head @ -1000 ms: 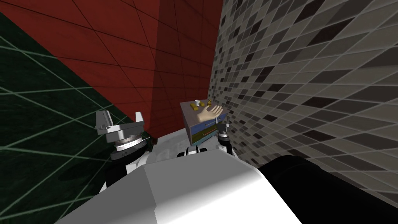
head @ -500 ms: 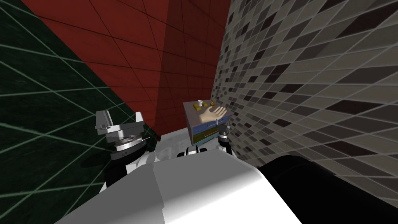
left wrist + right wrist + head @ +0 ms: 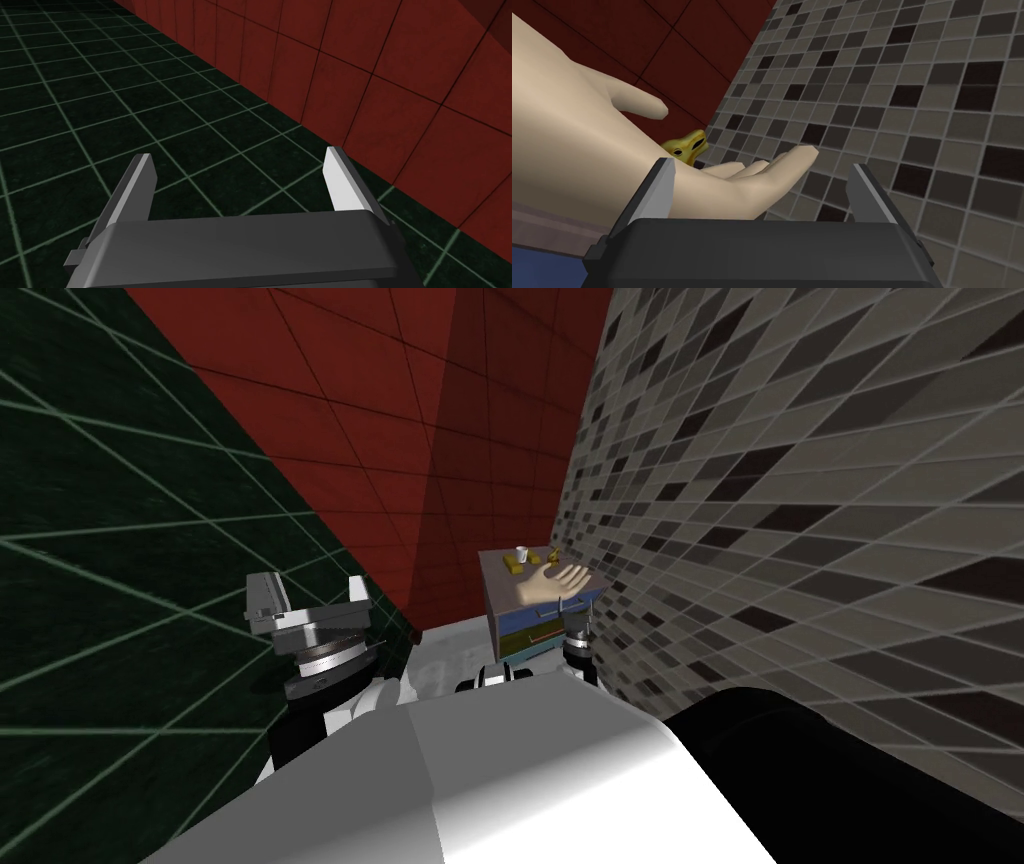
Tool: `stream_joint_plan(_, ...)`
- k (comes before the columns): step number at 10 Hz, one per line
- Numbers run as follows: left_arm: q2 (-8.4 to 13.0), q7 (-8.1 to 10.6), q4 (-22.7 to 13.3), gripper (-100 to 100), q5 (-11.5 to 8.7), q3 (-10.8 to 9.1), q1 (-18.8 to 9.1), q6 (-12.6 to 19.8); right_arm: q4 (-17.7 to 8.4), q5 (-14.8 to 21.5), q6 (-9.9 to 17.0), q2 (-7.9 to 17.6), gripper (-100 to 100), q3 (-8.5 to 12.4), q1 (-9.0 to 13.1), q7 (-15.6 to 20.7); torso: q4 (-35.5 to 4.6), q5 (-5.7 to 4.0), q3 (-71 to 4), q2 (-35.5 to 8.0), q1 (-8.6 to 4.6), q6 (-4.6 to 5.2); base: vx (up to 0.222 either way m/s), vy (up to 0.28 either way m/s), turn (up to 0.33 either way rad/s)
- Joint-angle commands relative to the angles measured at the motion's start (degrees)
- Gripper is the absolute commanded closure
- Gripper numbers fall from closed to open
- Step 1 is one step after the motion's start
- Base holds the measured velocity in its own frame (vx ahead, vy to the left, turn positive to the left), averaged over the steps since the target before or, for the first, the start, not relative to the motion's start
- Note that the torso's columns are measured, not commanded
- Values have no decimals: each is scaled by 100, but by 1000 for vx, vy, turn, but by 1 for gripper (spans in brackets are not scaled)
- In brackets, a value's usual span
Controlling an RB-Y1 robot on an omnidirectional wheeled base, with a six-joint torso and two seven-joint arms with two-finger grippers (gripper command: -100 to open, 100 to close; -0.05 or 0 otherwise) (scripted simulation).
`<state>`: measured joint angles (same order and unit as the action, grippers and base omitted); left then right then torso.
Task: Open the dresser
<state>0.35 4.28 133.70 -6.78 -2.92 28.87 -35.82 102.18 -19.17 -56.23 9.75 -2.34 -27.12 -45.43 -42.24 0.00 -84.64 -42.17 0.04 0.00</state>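
Note:
The small dresser stands against the grey mosaic wall; it has a grey-brown top, a blue upper drawer front and a yellow-green one below. On its top lie a beige model hand, a white cup and small yellow items. My right gripper is at the dresser's upper front corner nearest the wall. In the right wrist view that gripper stands open, the model hand just ahead of its fingers and the dresser's top edge beside them. My left gripper is open over the floor, off to the dresser's left.
A red tiled wall runs behind the dresser and meets the mosaic wall in a corner. The dark green tiled wall stands beyond my left gripper. A yellow figure sits behind the model hand.
My head view has swung, so the dresser now sits a little further right. Both grippers keep their places and stay open.

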Motion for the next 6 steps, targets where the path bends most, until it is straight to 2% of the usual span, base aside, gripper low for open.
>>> stream_joint_plan(1,0,0,0,0,0,1,-1,0,-271,-180,-227,6,-100,6,6,-430,3,-4,0,4,-2,-15,-2,-31,228)
stream_joint_plan(2,0,0,0,0,0,0,-1,0,-271,-180,-227,6,-100,6,6,-516,8,-6,-6,14,-3,-13,-2,-14,27)
stream_joint_plan(3,0,0,0,0,0,0,0,0,-534,-354,-456,9,-100,21,18,-722,6,-2,-7,12,0,-4,-4,-22,288)
stream_joint_plan(4,0,0,0,0,0,1,-2,0,-544,-354,-456,9,-100,21,18,-892,13,-11,-9,21,-10,-20,-7,-31,214)
stream_joint_plan(5,0,0,0,0,0,0,-1,0,-544,-354,-456,9,-100,21,18,-971,17,-12,-16,32,-11,-17,-2,-15,18)
stream_joint_plan(6,0,0,0,0,0,0,0,0,-805,-523,-682,7,-100,38,31,-1184,14,-7,-16,28,-6,-8,-8,-23,341)
